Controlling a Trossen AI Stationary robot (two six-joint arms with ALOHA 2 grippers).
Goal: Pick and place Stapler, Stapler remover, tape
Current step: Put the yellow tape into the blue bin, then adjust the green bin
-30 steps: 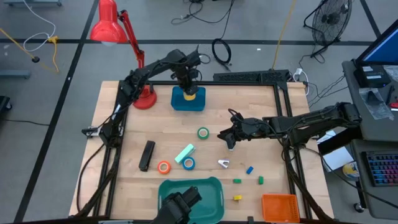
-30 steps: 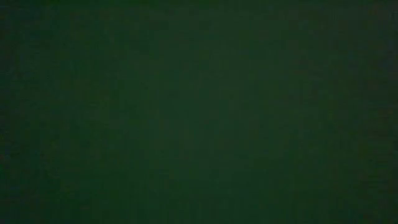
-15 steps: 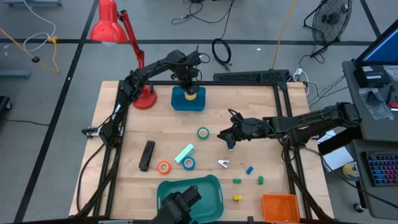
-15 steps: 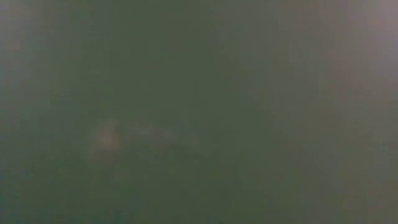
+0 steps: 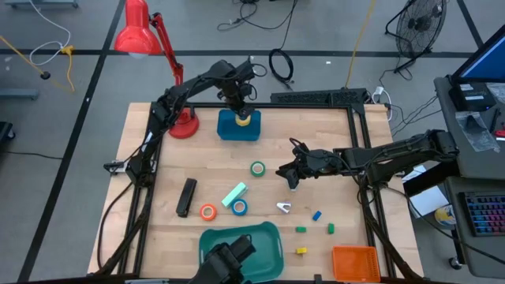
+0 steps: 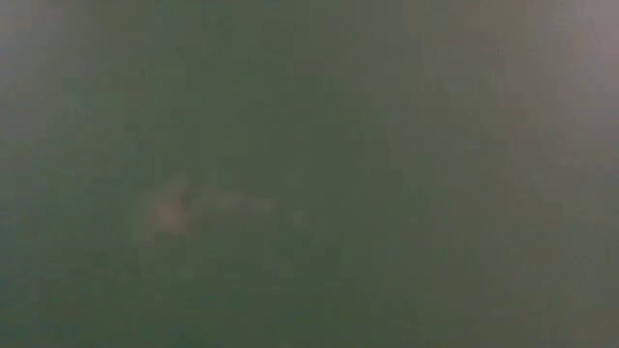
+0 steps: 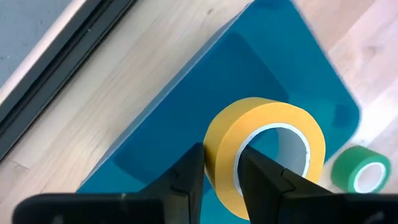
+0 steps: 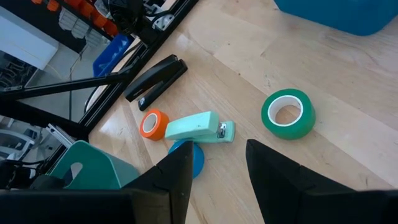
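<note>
Over the blue tray [image 5: 238,128], left pincer [image 7: 219,180] loosely straddles upright yellow tape [image 7: 264,152] wall.

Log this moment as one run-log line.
left gripper: over blue tray, fingers astride wall of yellow tape in tray | right gripper: open, hovering mid-table | stapler, green tape: on table

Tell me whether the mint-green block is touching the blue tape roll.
Cannot tell. In the right wrist view the mint-green block overlaps the blue tape roll; the high view shows them adjacent, neither showing contact or gap plainly.
</note>
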